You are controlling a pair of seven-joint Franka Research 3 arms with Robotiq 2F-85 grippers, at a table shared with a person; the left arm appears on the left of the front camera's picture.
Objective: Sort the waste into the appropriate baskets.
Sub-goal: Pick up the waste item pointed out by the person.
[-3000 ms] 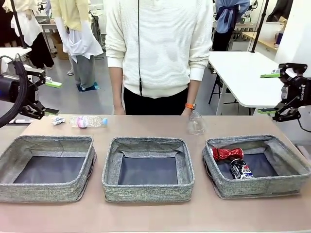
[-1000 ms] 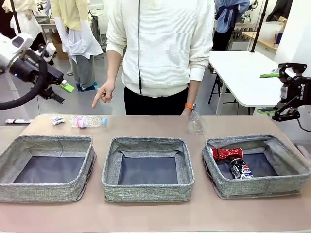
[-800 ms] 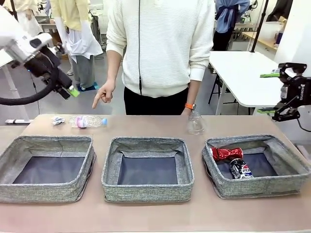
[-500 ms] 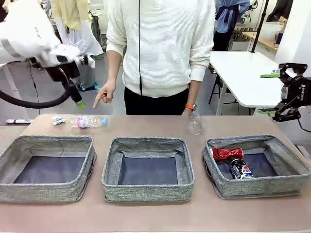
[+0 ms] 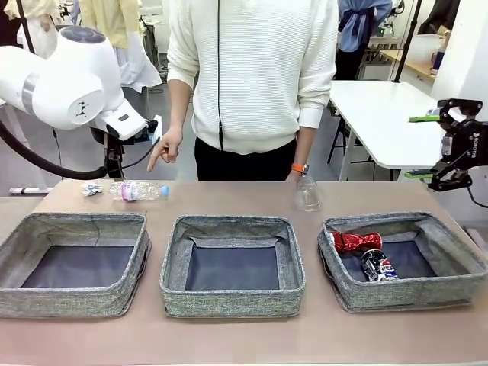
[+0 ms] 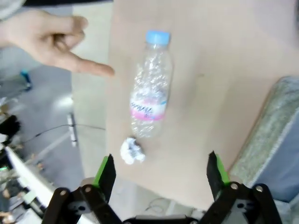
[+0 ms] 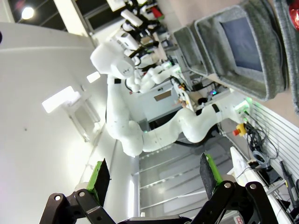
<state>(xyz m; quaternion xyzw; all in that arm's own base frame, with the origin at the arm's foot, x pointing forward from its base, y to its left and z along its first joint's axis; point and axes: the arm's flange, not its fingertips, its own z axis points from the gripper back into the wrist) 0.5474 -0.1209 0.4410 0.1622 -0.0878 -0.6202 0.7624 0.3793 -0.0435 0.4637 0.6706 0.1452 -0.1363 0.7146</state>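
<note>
A clear bottle (image 5: 139, 191) with a pink label and blue cap lies at the table's back left, with a small white paper wad (image 5: 92, 189) beside it. My left arm (image 5: 76, 80) hangs over them. In the left wrist view my left gripper (image 6: 160, 161) is open above the bottle (image 6: 150, 93) and the wad (image 6: 132, 151), touching neither. A person's hand (image 5: 162, 149) points down at the bottle. A clear plastic container (image 5: 307, 194) stands at the back right. The right basket (image 5: 412, 293) holds a red can (image 5: 357, 241) and a Pepsi can (image 5: 377, 265). My right gripper (image 5: 421, 146) is open and raised at the far right.
The left basket (image 5: 76, 297) and middle basket (image 5: 232, 301) show only their dark lining. The person stands at the far edge, the other hand by the plastic container. A white table (image 5: 381, 114) stands behind my right gripper. In the left wrist view a basket wall (image 6: 275, 121) lies close to the bottle.
My left arm has swung in from the far left and turned its gripper down over the bottle and wad. The person's hand stays pointing at the bottle. My right arm has not moved.
</note>
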